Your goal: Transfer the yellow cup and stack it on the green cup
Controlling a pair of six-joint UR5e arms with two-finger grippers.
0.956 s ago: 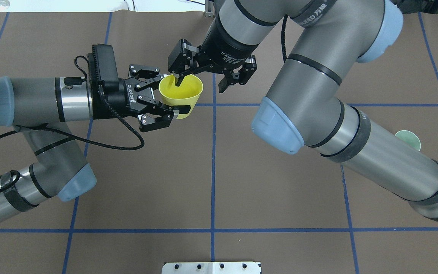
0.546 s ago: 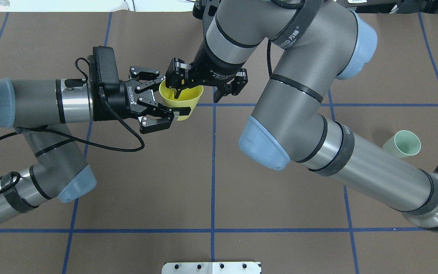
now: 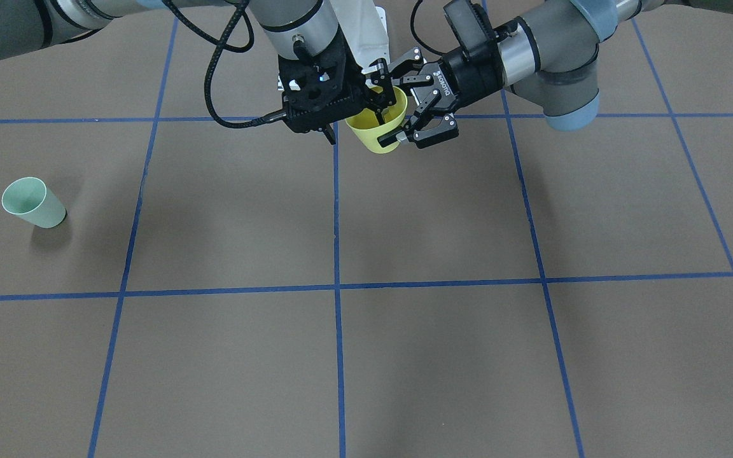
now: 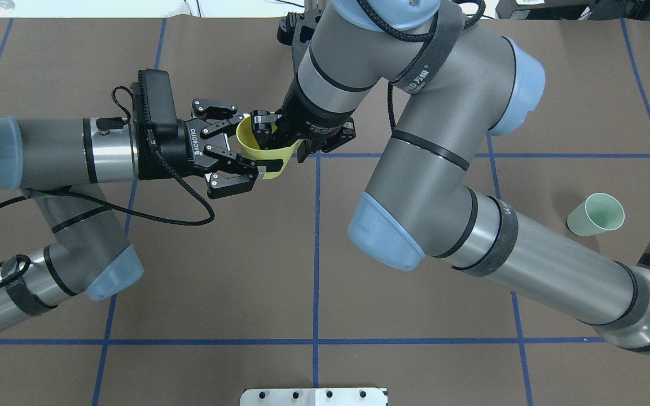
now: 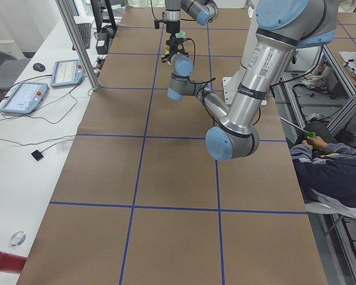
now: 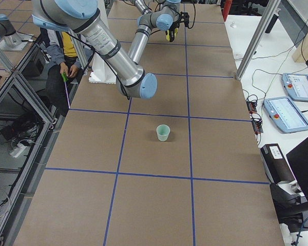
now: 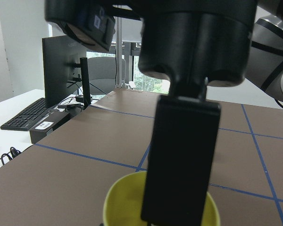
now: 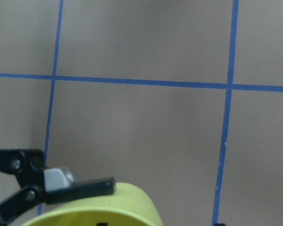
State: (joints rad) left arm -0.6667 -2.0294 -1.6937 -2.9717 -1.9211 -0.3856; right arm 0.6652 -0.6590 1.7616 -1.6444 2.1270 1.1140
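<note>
The yellow cup (image 4: pixel 245 135) (image 3: pixel 373 137) hangs above the table, rim up, with my left gripper (image 4: pixel 258 141) (image 3: pixel 392 105) shut on its sides from the left. My right gripper (image 4: pixel 281 141) (image 3: pixel 354 125) comes down from above and is open. It straddles the cup's right wall, one finger (image 7: pixel 181 160) dipped inside the yellow cup (image 7: pixel 122 202) and the other outside. The right wrist view shows the yellow cup's rim (image 8: pixel 113 207) and a left finger (image 8: pixel 80 186). The green cup (image 4: pixel 596 215) (image 3: pixel 32 203) (image 6: pixel 164 132) stands upright on the table far to my right.
Brown mat with a blue tape grid covers the table (image 4: pixel 313 270). A white metal plate (image 4: pixel 313 396) sits at the near edge. My right arm's forearm (image 4: pixel 528 259) spans the right half. A seated person (image 6: pixel 66 56) and control pendants (image 6: pixel 287 113) lie beside the table.
My right gripper has moved left and down, its finger going deeper into the yellow cup. The right arm's swing uncovered the green cup. The left gripper holds still.
</note>
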